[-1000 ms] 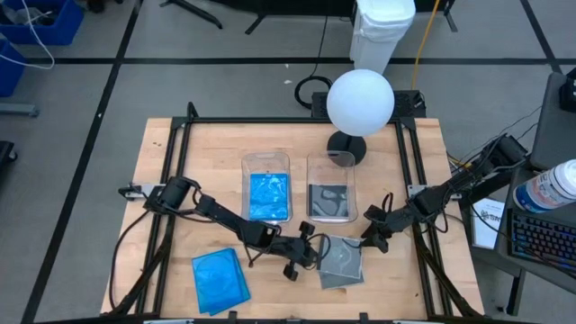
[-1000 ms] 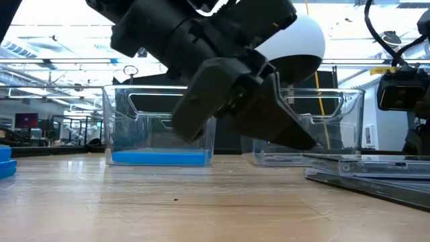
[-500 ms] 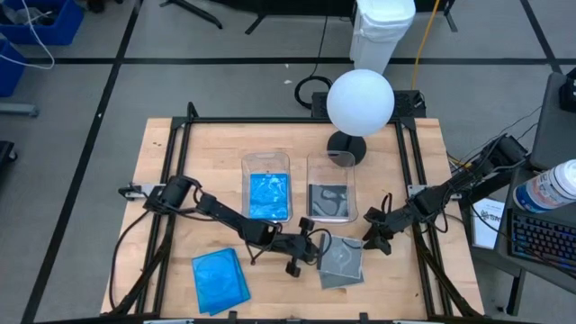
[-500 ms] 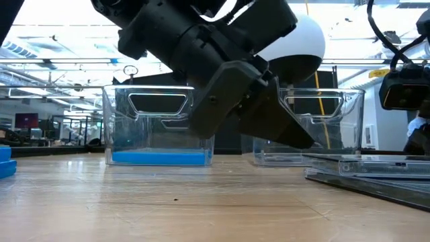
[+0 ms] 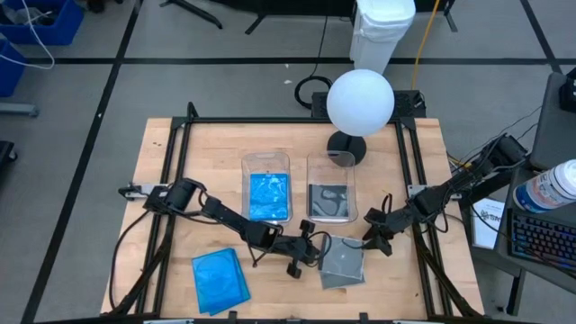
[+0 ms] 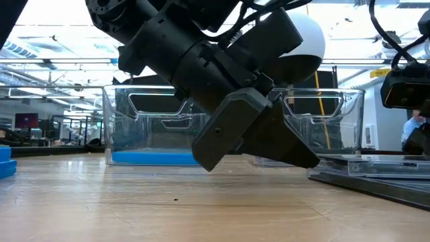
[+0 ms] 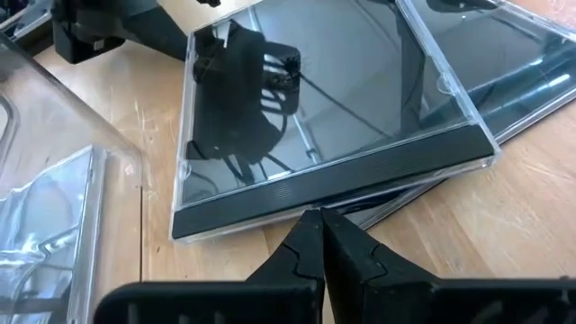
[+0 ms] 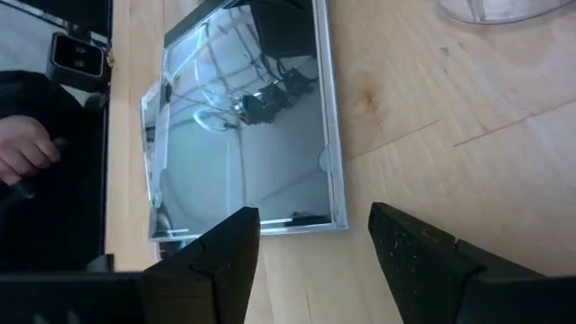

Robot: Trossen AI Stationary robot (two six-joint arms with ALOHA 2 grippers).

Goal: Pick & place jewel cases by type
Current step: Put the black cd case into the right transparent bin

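The wooden table (image 5: pixel 162 180) carries two clear tubs side by side at its centre: the left tub (image 5: pixel 266 186) contains blue jewel cases, the right tub (image 5: pixel 330 190) dark grey ones. A stack of blue jewel cases (image 5: pixel 219 280) lies near the front left, and a stack of grey jewel cases (image 5: pixel 345 262) lies front right of centre. A lamp base (image 5: pixel 346 145) stands at the far edge behind the right tub.

Two clear tubs (image 5: pixel 267 186) (image 5: pixel 331 188) beside a white globe lamp (image 5: pixel 359 101).

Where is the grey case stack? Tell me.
In the high view, the grey case stack lies near the table's front edge, right of centre, between the left claw and right claw.
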